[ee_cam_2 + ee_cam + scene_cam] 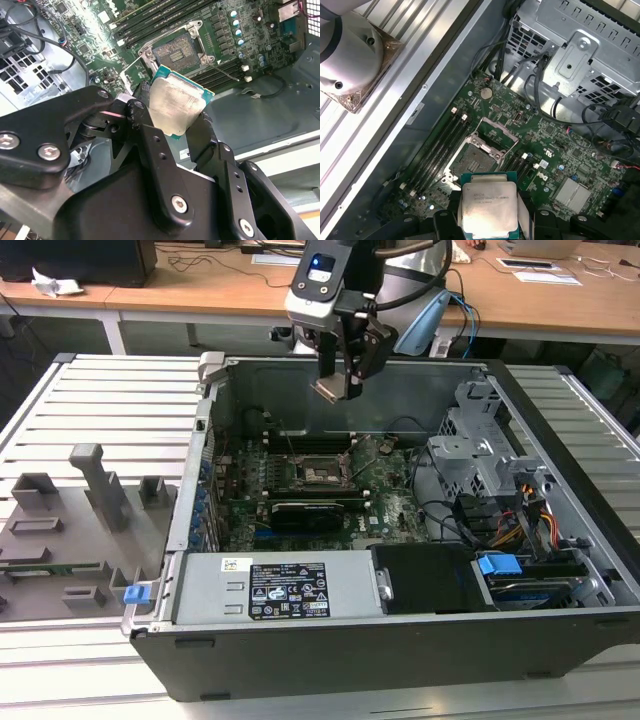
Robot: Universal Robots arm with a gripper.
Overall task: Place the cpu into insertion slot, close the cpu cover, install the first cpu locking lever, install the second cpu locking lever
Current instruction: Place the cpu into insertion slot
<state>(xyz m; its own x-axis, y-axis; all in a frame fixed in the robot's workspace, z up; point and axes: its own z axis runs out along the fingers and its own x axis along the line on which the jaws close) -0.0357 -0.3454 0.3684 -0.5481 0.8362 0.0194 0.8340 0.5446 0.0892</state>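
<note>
Right now your gripper is clamped on the cpu. Its fingers are spread wide, holding two opposite edges of the chip, so the dull metal top faces out in both wrist views. You're holding it in the air above the open computer case, over the motherboard, and well apart from the insertion slot below.

In the first wrist view the slot lies bare with its contact field exposed. The cpu cover looks swung up off it, though I can't tell its exact angle.

Treat the chip as light, thin and rigid. It won't flex, but its smooth, shallow edges give the pads little to bite on, so it could slip or tilt if the squeeze is uneven. The edges are the right place to hold it. The contacts on the underside and the fine pins in the slot are probably fragile and are best left untouched.
</note>
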